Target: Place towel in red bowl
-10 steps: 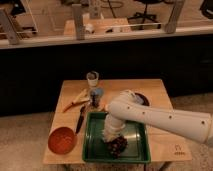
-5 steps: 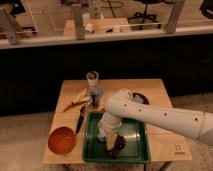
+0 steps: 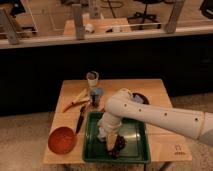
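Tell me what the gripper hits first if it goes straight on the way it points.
The gripper points down into the green tray. It would likely meet the dark bundle lying there first, possibly a bunch of grapes, then the tray floor; depth is unclear from this view.

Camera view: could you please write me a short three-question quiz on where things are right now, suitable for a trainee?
1. True or false: the red bowl stands inside the green tray.
2. Multiple choice: the gripper is a) over the red bowl, b) down in the green tray, c) lifted high above everything.
3. Short answer: on which side of the green tray, as the picture shows it, does the red bowl sit?

Key: 1 false, it stands on the wood beside the tray; 2 b; 3 left.
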Available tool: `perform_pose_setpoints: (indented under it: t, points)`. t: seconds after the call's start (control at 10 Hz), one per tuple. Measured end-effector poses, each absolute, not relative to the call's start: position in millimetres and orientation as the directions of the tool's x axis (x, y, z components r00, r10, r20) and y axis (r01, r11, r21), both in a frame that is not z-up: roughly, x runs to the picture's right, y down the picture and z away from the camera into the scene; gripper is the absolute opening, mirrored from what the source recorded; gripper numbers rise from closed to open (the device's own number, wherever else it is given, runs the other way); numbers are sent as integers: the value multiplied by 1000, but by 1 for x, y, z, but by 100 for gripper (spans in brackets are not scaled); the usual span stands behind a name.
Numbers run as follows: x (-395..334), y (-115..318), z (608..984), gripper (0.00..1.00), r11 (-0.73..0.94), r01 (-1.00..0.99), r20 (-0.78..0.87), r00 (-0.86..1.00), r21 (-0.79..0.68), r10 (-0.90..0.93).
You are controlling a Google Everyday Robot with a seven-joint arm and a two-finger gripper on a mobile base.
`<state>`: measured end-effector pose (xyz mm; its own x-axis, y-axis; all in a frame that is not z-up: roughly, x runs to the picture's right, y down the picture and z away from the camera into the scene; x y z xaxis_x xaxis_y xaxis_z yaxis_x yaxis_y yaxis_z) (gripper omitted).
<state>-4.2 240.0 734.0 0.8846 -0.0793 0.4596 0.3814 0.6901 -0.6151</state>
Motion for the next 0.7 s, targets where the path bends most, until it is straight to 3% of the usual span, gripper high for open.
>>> perform_pose_setpoints:
  t: [0.7]
  points:
    - [-10,230,767,80,748,168,233,972,-642,-19]
